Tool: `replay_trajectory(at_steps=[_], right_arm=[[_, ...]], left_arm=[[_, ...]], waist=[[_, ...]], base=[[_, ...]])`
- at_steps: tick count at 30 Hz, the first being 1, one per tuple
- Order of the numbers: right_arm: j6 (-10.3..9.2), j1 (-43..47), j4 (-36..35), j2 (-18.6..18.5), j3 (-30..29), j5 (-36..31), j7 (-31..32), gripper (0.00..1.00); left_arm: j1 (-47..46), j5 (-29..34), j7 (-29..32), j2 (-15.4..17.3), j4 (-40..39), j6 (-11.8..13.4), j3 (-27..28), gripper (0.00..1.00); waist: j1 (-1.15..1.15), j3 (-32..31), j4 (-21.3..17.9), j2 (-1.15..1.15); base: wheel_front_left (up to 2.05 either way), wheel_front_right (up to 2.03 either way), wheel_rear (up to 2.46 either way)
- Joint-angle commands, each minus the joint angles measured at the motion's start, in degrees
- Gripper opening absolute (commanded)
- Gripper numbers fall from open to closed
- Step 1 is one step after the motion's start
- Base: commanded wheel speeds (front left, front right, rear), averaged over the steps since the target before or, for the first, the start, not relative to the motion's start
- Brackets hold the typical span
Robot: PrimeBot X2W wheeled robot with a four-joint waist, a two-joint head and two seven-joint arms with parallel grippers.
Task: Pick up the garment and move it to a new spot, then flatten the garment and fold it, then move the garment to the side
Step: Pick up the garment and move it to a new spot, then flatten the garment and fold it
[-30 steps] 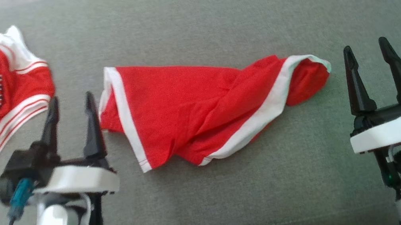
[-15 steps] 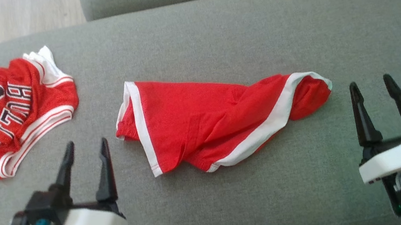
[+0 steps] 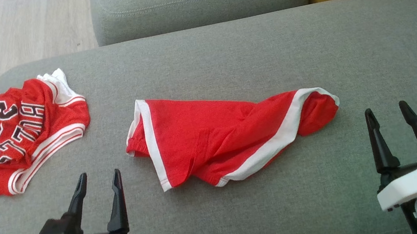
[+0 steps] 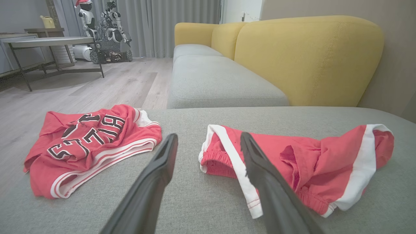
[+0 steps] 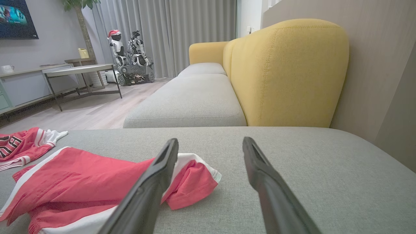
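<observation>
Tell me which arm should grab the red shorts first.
Left, probably. The open left pincer points nearly at the red shorts, whose white-trimmed edge lies between its fingers in its wrist view. The open right pincer faces mostly bare cushion.

Heads up on what can't be made out: the print on the jersey (image 3: pixel 14 131) at the left edge of the seat cushion (image 3: pixel 224 56) is only half readable, being folded and creased over itself. The red shorts (image 3: pixel 216 141) mid-cushion are bunched up, so the under layers are covered. In the head view the left gripper (image 3: pixel 99 174) and right gripper (image 3: pixel 385 108) are cut off below their wrists by the bottom edge. In both wrist views bits of the shorts are blocked by a dark finger (image 4: pixel 260 172). The far-off machines (image 4: pixel 104 16) are too small to be told apart.
</observation>
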Motion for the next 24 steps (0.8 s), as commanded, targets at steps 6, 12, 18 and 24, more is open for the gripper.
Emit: replay_trajectory(at_steps=[6, 12, 18, 24], right_arm=[[-0.04, -1.1, -2.9, -0.3, 1.4, 0.3, 0.2, 1.0], [-0.04, -1.1, -3.1, -0.3, 1.2, 0.5, 0.2, 1.0], [-0.04, -1.3, -3.3, -0.3, 1.2, 0.5, 0.3, 1.0], [-0.04, -1.5, -3.2, -0.3, 1.3, 0.3, 0.3, 1.0]], left_arm=[[-1.8, -0.5, 0.3, 1.5, -1.6, 0.8, 2.0, 1.0], [-1.9, -0.7, 0.4, 1.5, -1.7, 1.1, 1.9, 1.0], [-2.1, -0.8, 0.5, 1.7, -1.8, 1.4, 1.9, 1.0], [-2.4, -1.0, 0.4, 1.8, -1.6, 1.7, 2.0, 1.0]], waist=[[0.0, 0.0, -0.1, 0.0], [0.0, 0.2, -0.2, 0.0], [0.0, 0.4, -0.1, 0.0], [0.0, 0.5, -0.1, 0.0]], base=[[0.0, 0.0, 0.0], [0.0, 0.0, 0.0], [0.0, 0.0, 0.0], [0.0, 0.0, 0.0]])
